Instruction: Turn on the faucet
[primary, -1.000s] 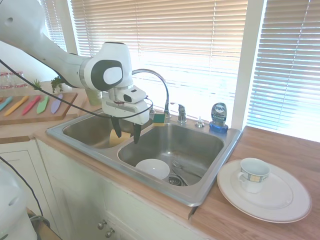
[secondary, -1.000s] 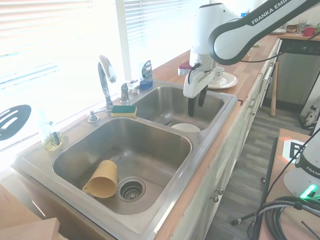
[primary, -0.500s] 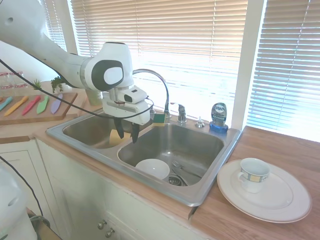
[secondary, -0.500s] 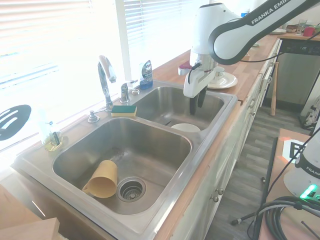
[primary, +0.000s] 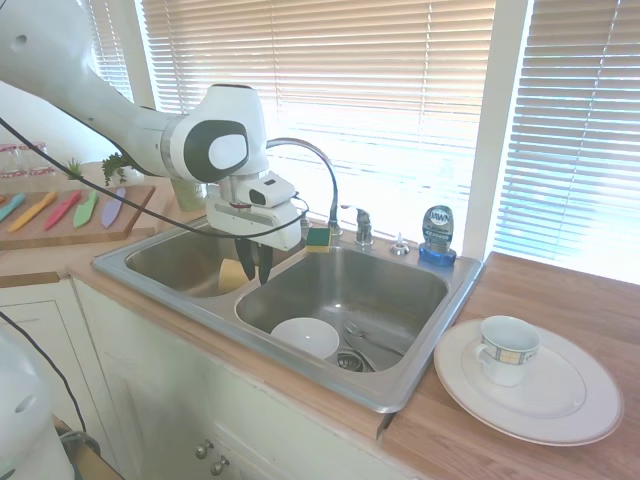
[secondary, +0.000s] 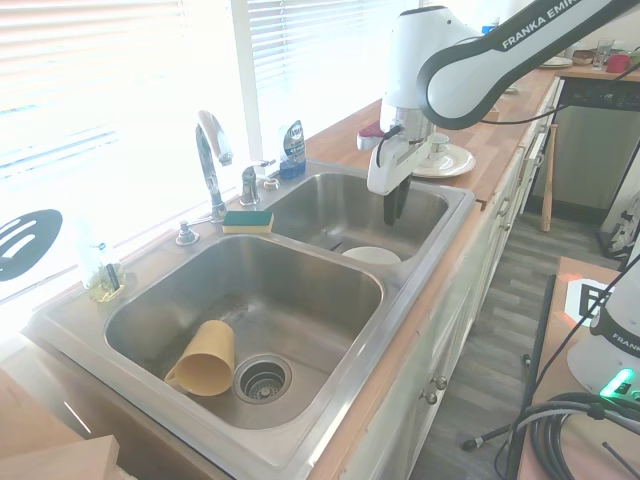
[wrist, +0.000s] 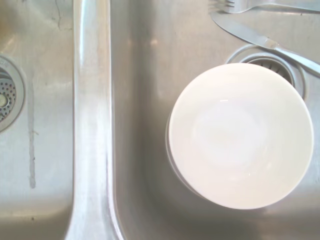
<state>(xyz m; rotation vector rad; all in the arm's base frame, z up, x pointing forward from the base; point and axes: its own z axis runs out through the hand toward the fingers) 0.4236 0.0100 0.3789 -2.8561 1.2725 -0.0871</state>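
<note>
While its fingers are half open, the hand (primary: 256, 272) hangs left of middle over the sink (primary: 420, 345), well apart from the faucet (primary: 318, 165).

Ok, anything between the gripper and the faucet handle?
Yes, the sponge: in the first exterior view, it sits between the gripper and the faucet handle.

Bright daylight — window glare, wrist view sharp
</note>
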